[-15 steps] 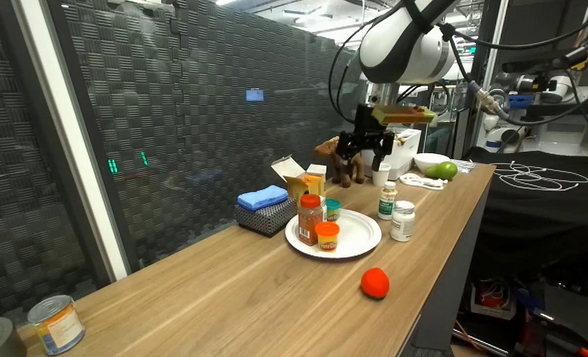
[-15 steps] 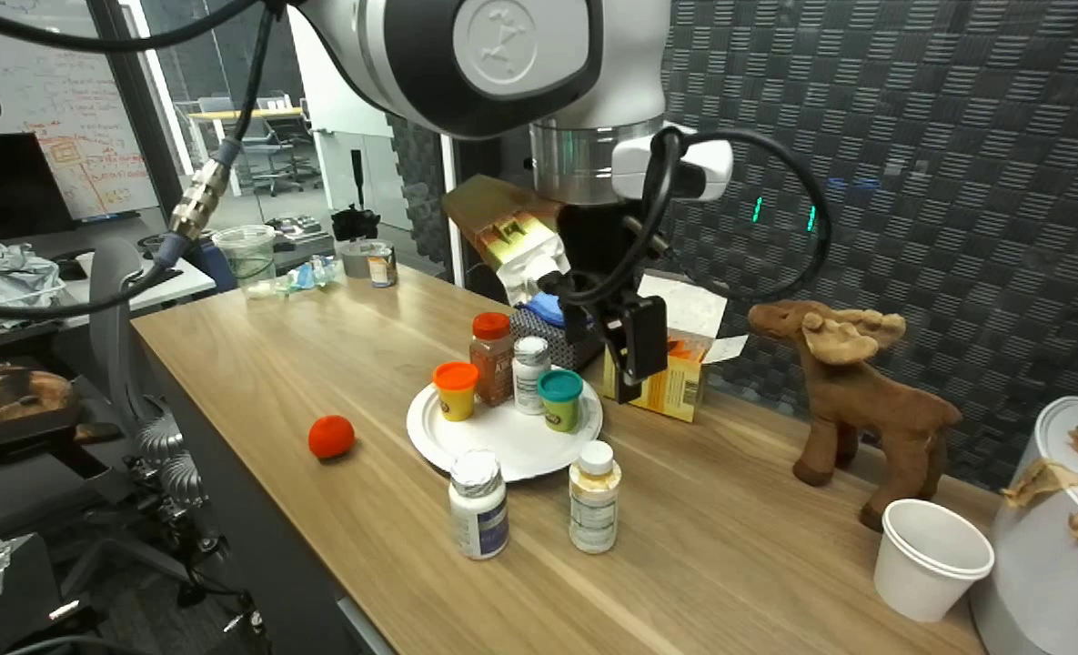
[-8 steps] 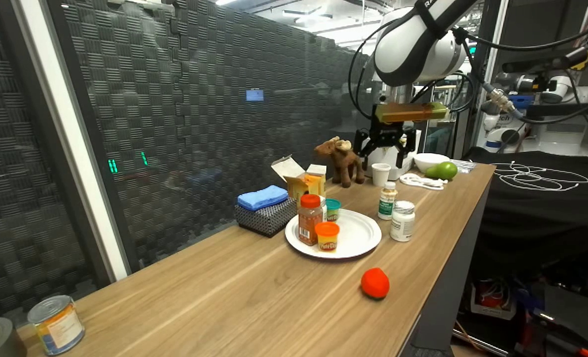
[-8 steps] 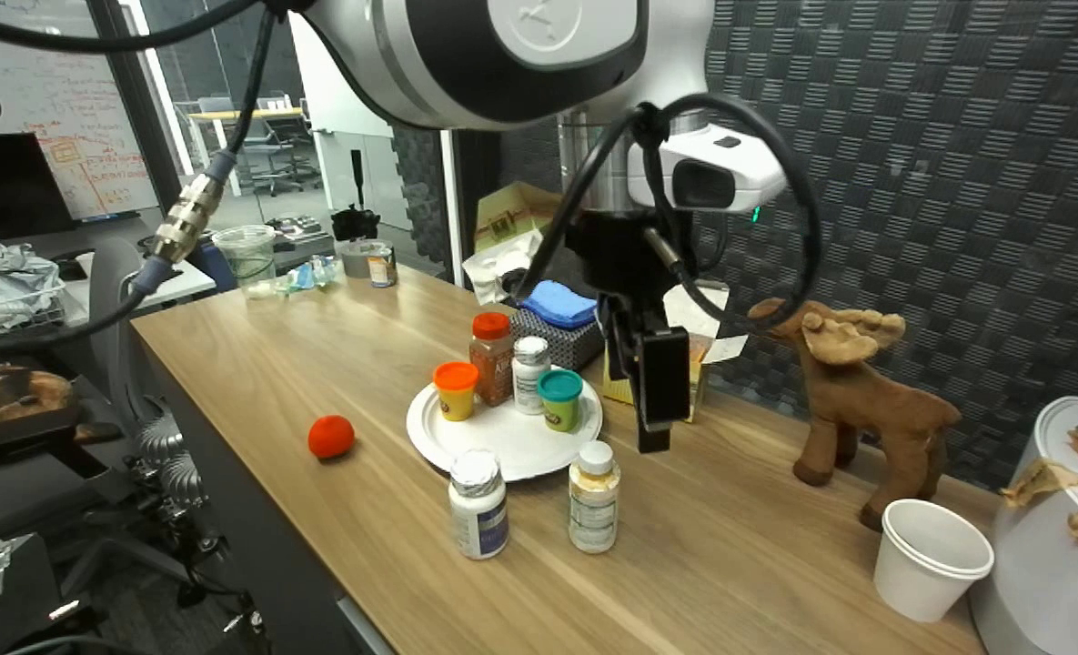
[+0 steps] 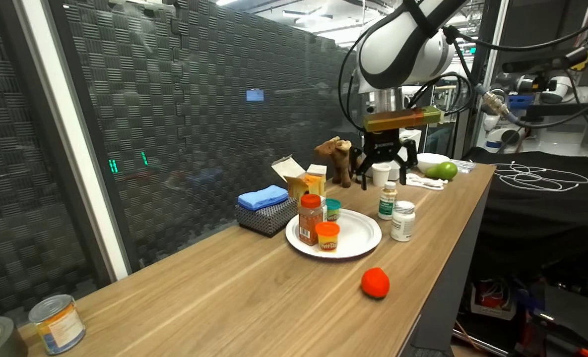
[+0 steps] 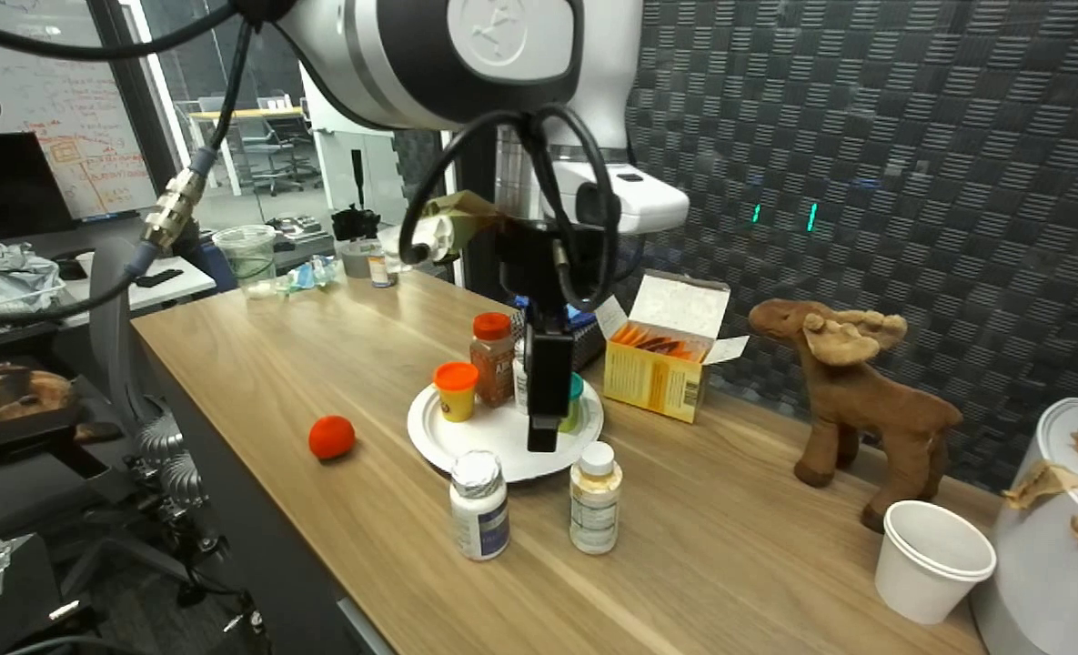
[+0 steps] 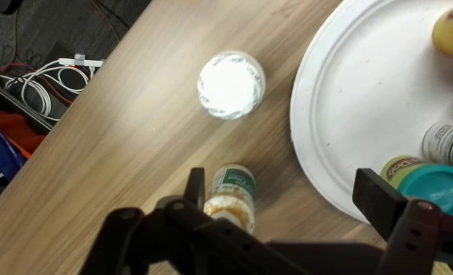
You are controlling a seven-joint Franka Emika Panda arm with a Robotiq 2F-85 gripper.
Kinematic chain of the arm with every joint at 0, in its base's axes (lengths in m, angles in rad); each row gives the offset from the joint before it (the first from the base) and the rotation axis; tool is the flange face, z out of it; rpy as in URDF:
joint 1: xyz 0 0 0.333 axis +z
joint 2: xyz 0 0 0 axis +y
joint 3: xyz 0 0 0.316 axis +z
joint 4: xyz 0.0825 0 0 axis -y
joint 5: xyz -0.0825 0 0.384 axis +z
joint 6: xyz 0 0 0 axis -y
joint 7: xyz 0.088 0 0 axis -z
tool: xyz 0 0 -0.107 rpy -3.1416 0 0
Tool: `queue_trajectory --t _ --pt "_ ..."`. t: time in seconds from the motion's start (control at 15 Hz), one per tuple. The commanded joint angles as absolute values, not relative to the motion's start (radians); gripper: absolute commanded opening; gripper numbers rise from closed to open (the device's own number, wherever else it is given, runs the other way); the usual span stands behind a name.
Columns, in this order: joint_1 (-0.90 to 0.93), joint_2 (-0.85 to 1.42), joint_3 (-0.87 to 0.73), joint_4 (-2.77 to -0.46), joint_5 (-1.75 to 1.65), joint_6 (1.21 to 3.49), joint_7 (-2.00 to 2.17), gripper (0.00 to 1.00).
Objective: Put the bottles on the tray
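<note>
Black fingers (image 7: 377,200) stand wide apart, holding nothing. From left to right in the wrist view: just inside the left finger and partly behind it is the slim green-labelled bottle (image 7: 233,191), long axis upright on the wood-grained worktop (image 7: 134,133); the squat white bottle (image 7: 231,84) stands apart, farther up; next lies the round white plate (image 7: 306,114), presumably the tray. Centring the green-labelled bottle likely calls for a leftward shift there before lowering.

In wrist view, your black gripper (image 7: 282,185) partly hides the cylindrical green-labelled bottle (image 7: 236,181); the right edge cuts the round white plate (image 7: 367,95).
</note>
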State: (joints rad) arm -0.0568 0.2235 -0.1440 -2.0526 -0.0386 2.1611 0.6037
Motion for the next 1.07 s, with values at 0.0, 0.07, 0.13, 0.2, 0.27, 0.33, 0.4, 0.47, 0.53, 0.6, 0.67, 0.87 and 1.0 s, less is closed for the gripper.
queue_trajectory --t 0.0,0.07,0.13,0.2,0.27,0.33,0.4,0.47,0.53,0.6,0.67,0.87,1.0 --pt "-0.027 0.204 -0.131 -2.061 -0.038 2.147 0.671 1.0" --pt "-0.021 0.201 -0.131 -2.065 -0.046 2.159 0.688 1.0" --pt "-0.018 0.203 -0.13 -2.065 -0.049 2.173 0.702 1.0" --pt "-0.015 0.202 -0.131 -2.068 -0.048 2.191 0.715 1.0" --pt "-0.015 0.201 -0.129 -2.069 -0.041 2.199 0.718 1.0" --pt "-0.015 0.205 -0.129 -2.068 -0.041 2.208 0.723 1.0" --pt "-0.015 0.205 -0.129 -2.068 -0.039 2.212 0.73 1.0" --pt "-0.015 0.202 -0.128 -2.069 -0.035 2.216 0.735 1.0" --pt "-0.063 0.215 -0.155 -2.067 -0.026 2.23 0.659 1.0" --pt "-0.068 0.216 -0.16 -2.066 -0.023 2.238 0.656 1.0" --pt "-0.075 0.221 -0.169 -2.062 -0.029 2.241 0.66 1.0" --pt "-0.102 0.225 -0.191 -2.061 -0.028 2.251 0.654 1.0" --pt "-0.123 0.225 -0.198 -2.061 -0.016 2.268 0.627 1.0"
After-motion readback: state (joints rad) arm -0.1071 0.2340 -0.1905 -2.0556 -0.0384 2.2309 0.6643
